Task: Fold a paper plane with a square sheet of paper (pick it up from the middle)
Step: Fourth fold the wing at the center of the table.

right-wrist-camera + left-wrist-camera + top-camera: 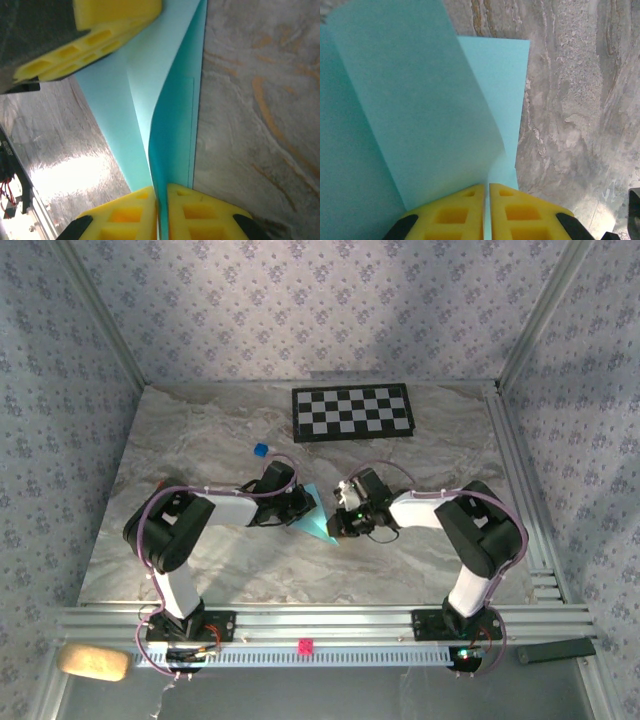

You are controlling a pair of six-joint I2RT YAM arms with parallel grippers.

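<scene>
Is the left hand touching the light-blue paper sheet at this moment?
Touching. The left wrist view shows the left hand with its two yellow fingers closed on the light-blue paper sheet, whose edge runs between them.

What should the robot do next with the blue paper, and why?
Probably ease the left gripper down so the curled flap lies flat for creasing. It and the right gripper both have their jaws pinched on the sheet of paper, whose fold is a soft curve, not a sharp crease.
</scene>
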